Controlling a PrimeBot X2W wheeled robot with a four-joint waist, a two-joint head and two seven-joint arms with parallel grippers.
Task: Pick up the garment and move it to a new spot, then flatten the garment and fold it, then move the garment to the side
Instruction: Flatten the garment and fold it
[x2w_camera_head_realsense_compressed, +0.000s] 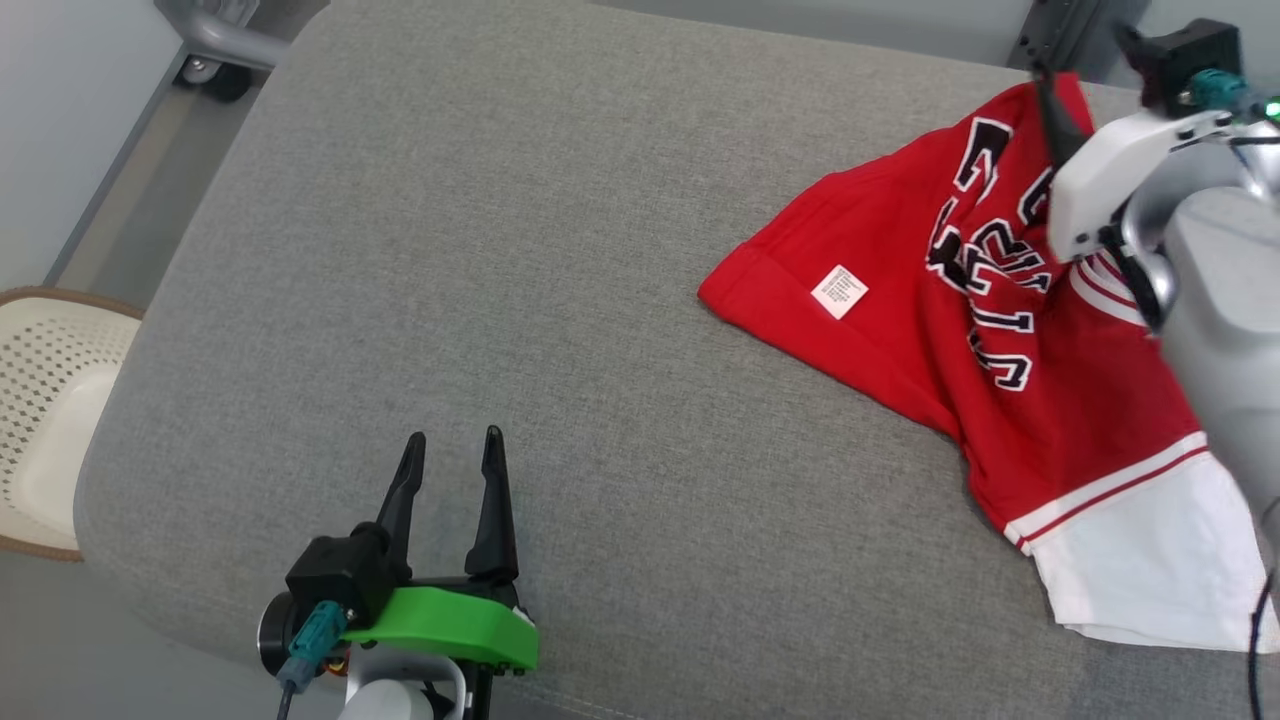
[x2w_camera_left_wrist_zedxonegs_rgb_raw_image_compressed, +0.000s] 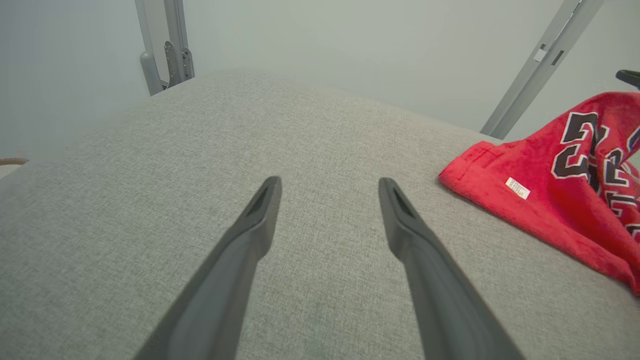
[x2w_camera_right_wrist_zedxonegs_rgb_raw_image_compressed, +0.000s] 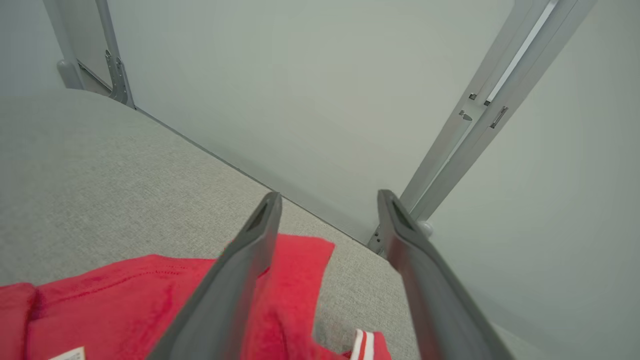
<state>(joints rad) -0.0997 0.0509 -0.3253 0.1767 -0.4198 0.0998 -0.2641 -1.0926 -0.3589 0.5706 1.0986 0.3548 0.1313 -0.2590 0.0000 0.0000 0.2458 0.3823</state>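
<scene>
**Item:** garment (x2w_camera_head_realsense_compressed: 890, 240), a red jersey with black-and-white lettering, a white striped panel and a small white label (x2w_camera_head_realsense_compressed: 839, 291).

**Location:** right-hand far part of the grey cushion (x2w_camera_head_realsense_compressed: 500, 250). It lies rumpled, not flat. The red portion rises toward the far edge and the white panel trails toward the near right corner. In the left wrist view the garment (x2w_camera_left_wrist_zedxonegs_rgb_raw_image_compressed: 550, 210) sits off to the right.

**Right tool** (x2w_camera_head_realsense_compressed: 1045, 85)**:** jaws apart, clamped on nothing. It is poised at the garment's far, raised edge. In its own wrist view the right tool (x2w_camera_right_wrist_zedxonegs_rgb_raw_image_compressed: 328, 194) has one finger lying across the red cloth (x2w_camera_right_wrist_zedxonegs_rgb_raw_image_compressed: 125, 300) and the other over bare cushion beside it. Whether the finger touches the cloth cannot be told.

**Left tool** (x2w_camera_head_realsense_compressed: 453, 436)**:** jaws apart and empty, low over the bare near-left part of the cushion, well apart from the garment. The left wrist view confirms the spread of the left tool (x2w_camera_left_wrist_zedxonegs_rgb_raw_image_compressed: 329, 181).

**Step in hand (judged):** the first step, picking the garment up. Nothing is gripped, and flattening, folding and moving aside all remain.

**Next move calls for (judged):** bringing the right tool's jaws around the raised red edge and closing on a fold thick enough not to slip. After that comes a lift and a carry toward the open left stretch of cushion. The trailing white panel may drag.

**Also present:** pale perforated basket (x2w_camera_head_realsense_compressed: 50, 400) on the floor at left.
</scene>
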